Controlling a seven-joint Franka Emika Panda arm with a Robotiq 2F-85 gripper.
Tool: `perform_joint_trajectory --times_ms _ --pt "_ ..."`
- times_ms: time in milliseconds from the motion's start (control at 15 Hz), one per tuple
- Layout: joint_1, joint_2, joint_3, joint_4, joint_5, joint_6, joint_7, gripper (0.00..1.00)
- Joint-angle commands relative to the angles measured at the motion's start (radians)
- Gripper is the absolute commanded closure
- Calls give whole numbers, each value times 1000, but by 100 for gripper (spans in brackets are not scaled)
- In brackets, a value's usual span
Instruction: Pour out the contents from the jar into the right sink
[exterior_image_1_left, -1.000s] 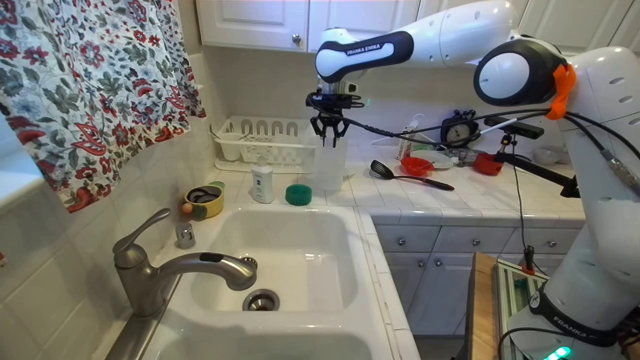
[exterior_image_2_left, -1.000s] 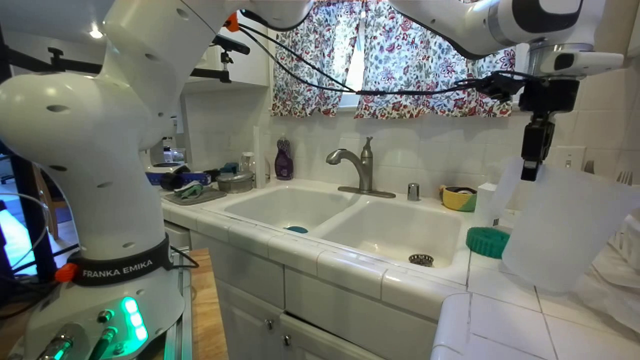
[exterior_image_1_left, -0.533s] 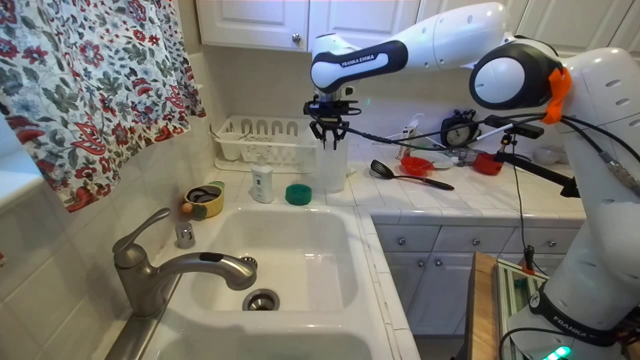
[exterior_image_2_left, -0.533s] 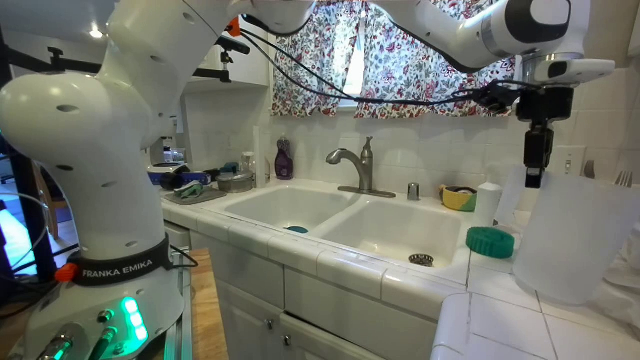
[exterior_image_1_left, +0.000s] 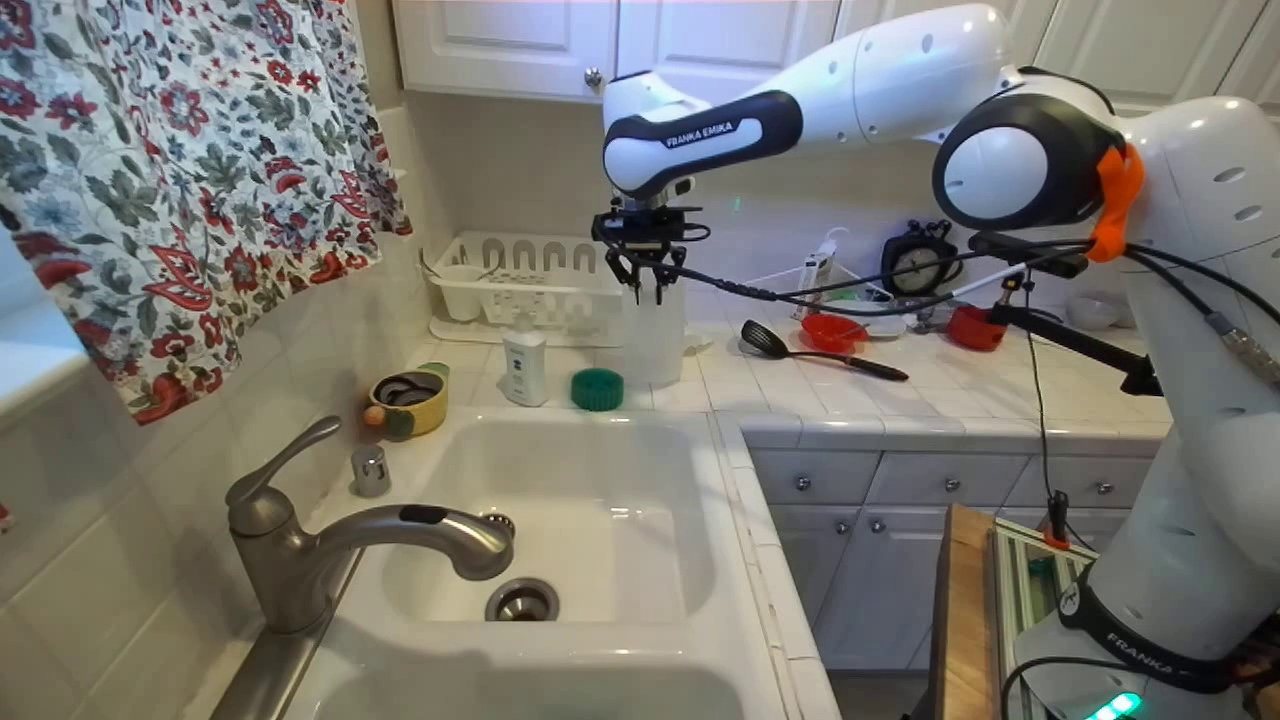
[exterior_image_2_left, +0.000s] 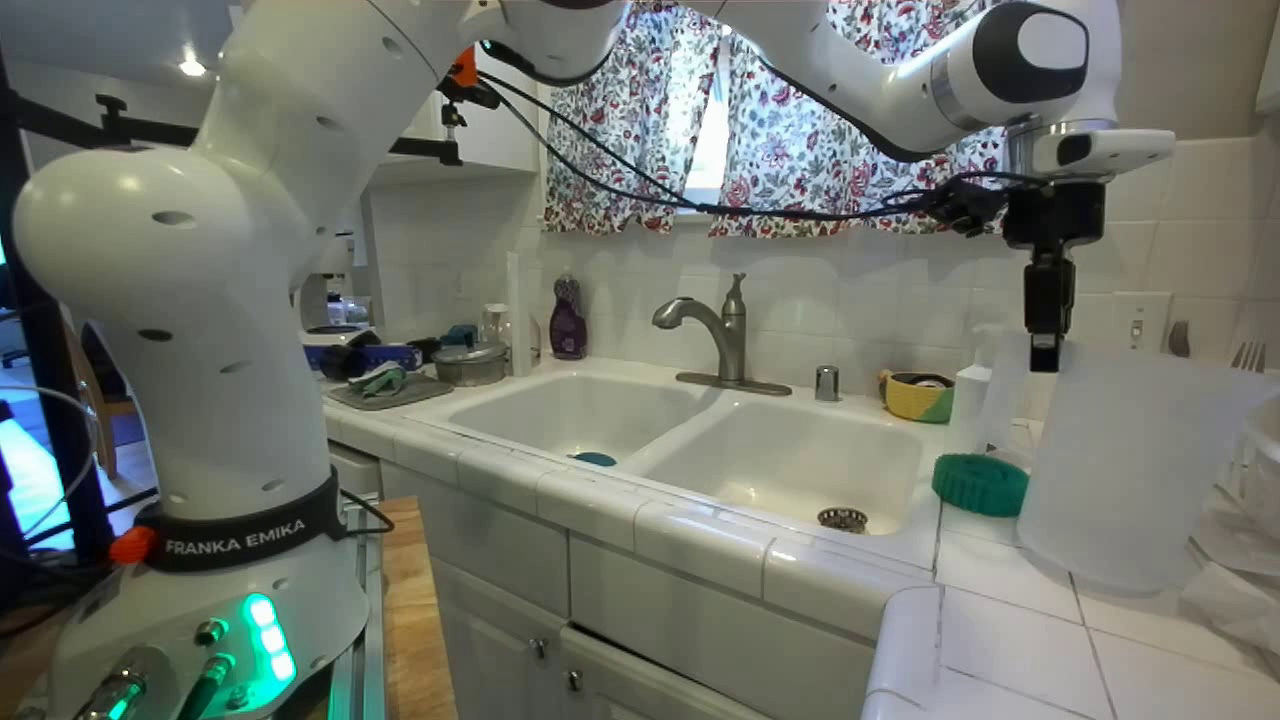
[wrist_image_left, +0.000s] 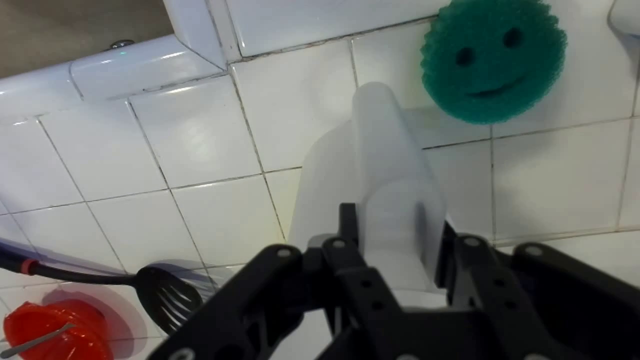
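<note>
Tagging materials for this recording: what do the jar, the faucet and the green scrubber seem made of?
The jar: probably plastic, frosted; its wall looks cloudy and translucent. The faucet: likely metal, brushed, given its soft grey sheen. The green scrubber: perhaps foam, matte, with a grainy surface.

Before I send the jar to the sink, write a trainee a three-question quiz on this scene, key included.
1. Multiple choice: which item shows a smiling face? A) the red bowl; B) the green scrubber; C) the black turner.
2. True or false: the white jar is over a sink basin.
3. Fill in: the pincer grips the jar by its ____.

Key: 1 B; 2 false, counter tiles lie beneath it; 3 handle.
</note>
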Motion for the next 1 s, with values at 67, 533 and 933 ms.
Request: perform_joint_trajectory --times_ms 67,533,933 --pt "28 -20 -21 -59 -11 59 8 91" --pt "40 -51 -24 -91 -8 96 -10 27" --pt "39 -140 -1 -126 13 -34 -125 0"
